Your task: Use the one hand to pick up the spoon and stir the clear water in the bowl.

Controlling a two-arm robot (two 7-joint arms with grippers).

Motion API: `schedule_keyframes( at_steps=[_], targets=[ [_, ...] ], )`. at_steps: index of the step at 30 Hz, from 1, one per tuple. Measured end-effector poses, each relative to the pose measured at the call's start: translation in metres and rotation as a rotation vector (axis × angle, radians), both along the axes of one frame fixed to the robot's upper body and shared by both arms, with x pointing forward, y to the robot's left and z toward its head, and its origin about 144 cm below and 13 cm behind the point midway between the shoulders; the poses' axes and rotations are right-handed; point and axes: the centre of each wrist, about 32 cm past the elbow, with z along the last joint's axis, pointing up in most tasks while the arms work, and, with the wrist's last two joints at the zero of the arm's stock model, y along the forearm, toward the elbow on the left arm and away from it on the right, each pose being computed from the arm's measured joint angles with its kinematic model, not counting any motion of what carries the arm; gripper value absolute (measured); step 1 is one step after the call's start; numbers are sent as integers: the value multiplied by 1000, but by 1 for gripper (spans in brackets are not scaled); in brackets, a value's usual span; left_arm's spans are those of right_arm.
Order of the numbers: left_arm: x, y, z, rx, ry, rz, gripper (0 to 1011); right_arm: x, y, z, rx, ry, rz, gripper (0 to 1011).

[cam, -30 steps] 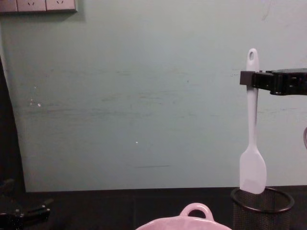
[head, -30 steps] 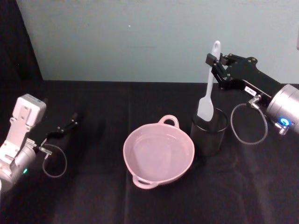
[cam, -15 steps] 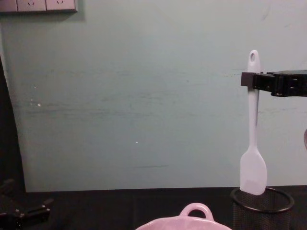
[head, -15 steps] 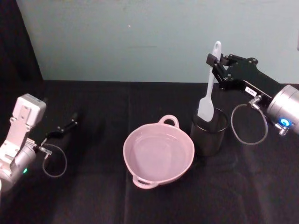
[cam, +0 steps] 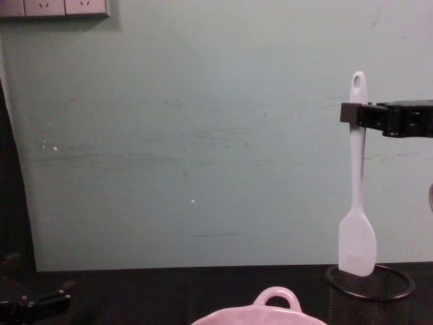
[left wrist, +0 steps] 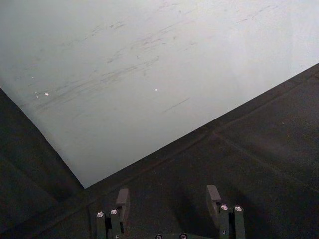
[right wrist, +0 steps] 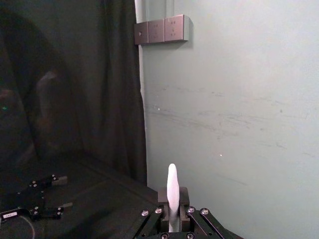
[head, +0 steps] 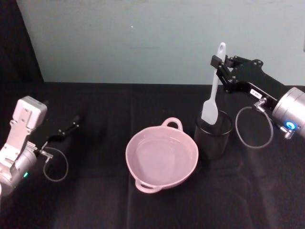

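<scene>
Spoon (head: 214, 86): white plastic, slim, hanging upright. Its flat head sits at the rim of the black mesh cup (head: 213, 140), toward the table's (head: 143, 100) right edge and just beside the pink bowl (head: 127, 157). My right hand (head: 217, 61) is clamped on the handle just below the hole. I judge it light, stiff and slick, so this high grip may let it swing. Left hand (head: 66, 131): fingers apart, parked near the left edge.

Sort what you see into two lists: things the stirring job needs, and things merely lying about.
Needed: spoon, bowl, right pincer gripping the spoon.
Lying about: mesh cup, left pincer parked open, wall sockets.
</scene>
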Motion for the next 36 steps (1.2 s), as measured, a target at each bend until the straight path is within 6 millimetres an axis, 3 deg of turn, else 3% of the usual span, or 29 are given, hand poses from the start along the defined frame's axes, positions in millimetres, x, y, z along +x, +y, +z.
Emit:
schedule_keyframes(
  at_steps=[7,17,27,36],
  targets=[
    [0,0,0,0,0,0,1005,-2,3,-2,6,-1,11,119],
    [0,0,0,0,0,0,1005,-4,32,-16,45,16,110,119],
    [0,0,0,0,0,0,1005,-8,62,-55,47,43,220,119],
    [0,0,0,0,0,0,1005,-8,75,-83,44,79,272,119]
  ],
)
